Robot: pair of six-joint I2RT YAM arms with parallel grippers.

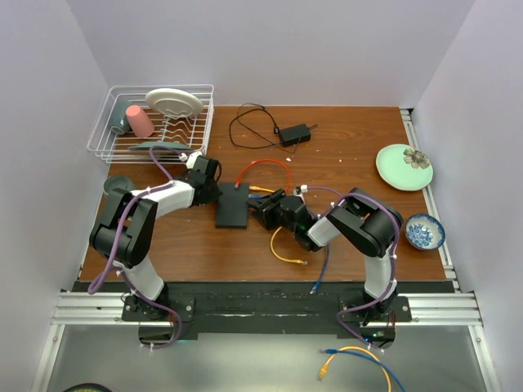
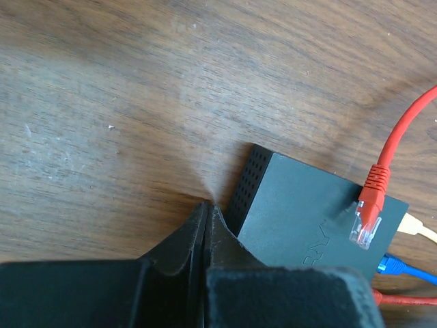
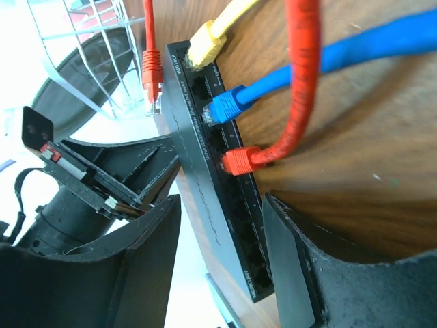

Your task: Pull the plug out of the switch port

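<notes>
Fingers (image 3: 140, 263) of the right gripper (image 3: 222, 199) stand wide apart, straddling the narrow edge of the flat matte-black box (image 1: 233, 205) that carries the switch port (image 3: 240, 213) row. They hold nothing, and whether they touch the box cannot be told. Three plugs sit in that row: a yellow plug (image 3: 205, 45), a blue plug (image 3: 225, 106) and a red plug (image 3: 240, 160), each on a smooth round cable. The left gripper (image 2: 208, 206) has its dark wedge-shaped fingers pressed together and empty, tips just beside the box's perforated side, over the wood-grain table (image 2: 136, 102). A loose red connector (image 2: 367, 213) with a clear tip lies on the box's top.
</notes>
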